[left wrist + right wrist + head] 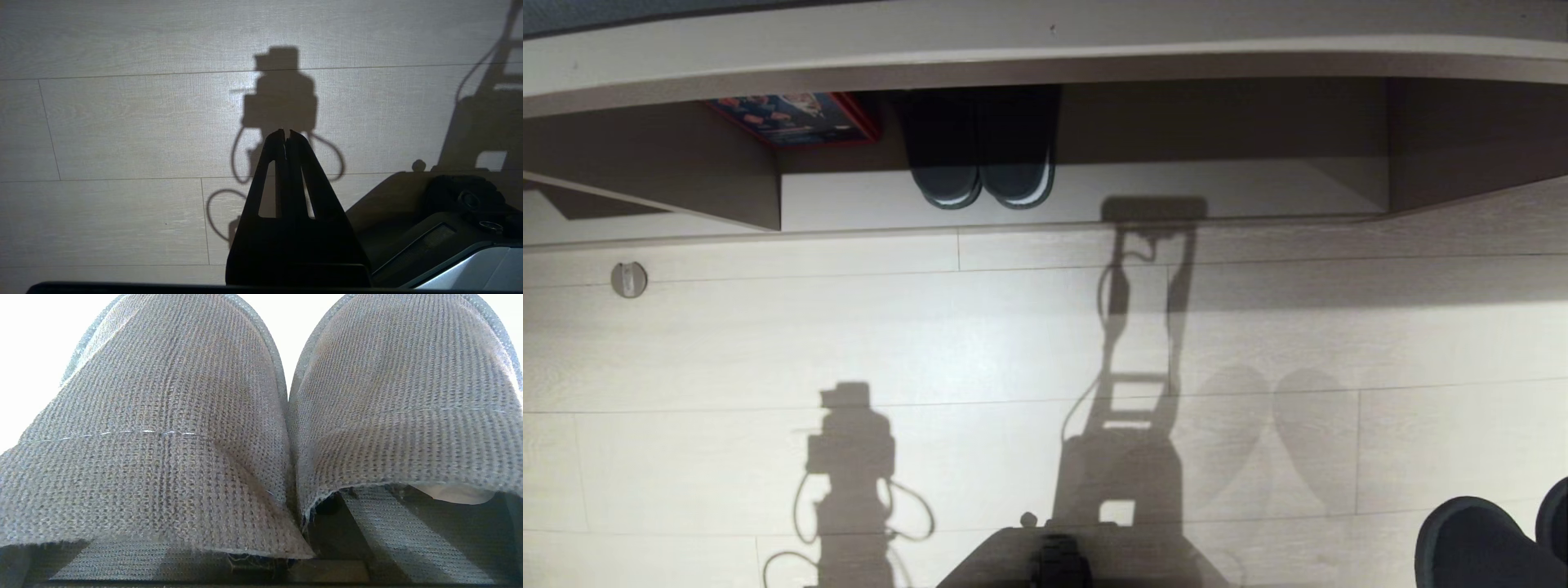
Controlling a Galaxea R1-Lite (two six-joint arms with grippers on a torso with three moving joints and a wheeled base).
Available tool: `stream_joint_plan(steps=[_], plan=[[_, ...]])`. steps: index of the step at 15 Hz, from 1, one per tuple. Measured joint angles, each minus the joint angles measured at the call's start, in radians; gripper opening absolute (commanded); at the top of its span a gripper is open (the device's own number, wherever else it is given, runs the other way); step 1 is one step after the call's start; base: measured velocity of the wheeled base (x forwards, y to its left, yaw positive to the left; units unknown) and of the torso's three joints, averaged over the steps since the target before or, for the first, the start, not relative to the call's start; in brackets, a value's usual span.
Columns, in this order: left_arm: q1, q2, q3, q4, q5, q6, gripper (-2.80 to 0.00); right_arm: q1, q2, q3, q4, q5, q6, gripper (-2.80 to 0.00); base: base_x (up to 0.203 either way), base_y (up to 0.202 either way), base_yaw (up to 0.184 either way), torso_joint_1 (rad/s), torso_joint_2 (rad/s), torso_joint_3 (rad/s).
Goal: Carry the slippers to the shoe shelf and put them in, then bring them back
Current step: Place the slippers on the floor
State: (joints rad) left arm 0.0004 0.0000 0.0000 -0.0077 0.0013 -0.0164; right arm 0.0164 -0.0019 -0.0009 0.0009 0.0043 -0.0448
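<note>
We see the slippers (pixel 282 428) pinched together in the right gripper's shut claw, well short of the shoe shelf (pixel 1086 204); soft, light knit, we judge them best gripped by the paired toe bands; the left gripper (pixel 286 136) is pressed together, empty.

A home entryway, by the look of it: pale wood-plank flooring (pixel 768 343) fills the head view, and along 12 o'clock runs a low beige shoe shelf (pixel 1094 61) holding 1 pair of black slippers (pixel 980 163), with a colourful red-edged box (pixel 796 118) toward 11 o'clock.
</note>
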Motion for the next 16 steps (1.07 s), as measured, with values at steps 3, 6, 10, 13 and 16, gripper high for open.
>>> stream_joint_plan(steps=[3, 6, 10, 13, 16], plan=[[0.001, 0.000, 0.000, 0.001, 0.000, 0.000, -2.80, 0.000, 0.000, 0.000, 0.000, 0.001, -0.002, -2.80, 0.000, 0.000, 0.000, 0.002, 0.00, 0.202], [0.000, 0.000, 0.000, 0.000, 0.000, 0.000, -2.80, 0.000, 0.001, 0.000, 0.001, 0.001, -0.006, -2.80, 0.000, 0.000, 0.000, -0.003, 0.00, 0.206], [0.000, 0.000, 0.000, 0.000, 0.000, 0.000, -2.80, 0.000, 0.001, 0.000, 0.000, 0.001, -0.009, -2.80, 0.000, 0.000, 0.000, 0.001, 0.00, 0.204], [0.000, 0.000, 0.000, 0.000, 0.000, 0.000, -2.80, 0.000, 0.001, 0.001, 0.000, 0.001, -0.008, -2.80, 0.000, 0.000, 0.000, 0.003, 0.00, 0.205], [0.000, 0.000, 0.000, 0.000, 0.000, 0.000, -2.80, 0.000, 0.001, 0.000, 0.001, 0.001, -0.006, -2.80, 0.000, 0.000, 0.000, 0.003, 0.00, 0.203]])
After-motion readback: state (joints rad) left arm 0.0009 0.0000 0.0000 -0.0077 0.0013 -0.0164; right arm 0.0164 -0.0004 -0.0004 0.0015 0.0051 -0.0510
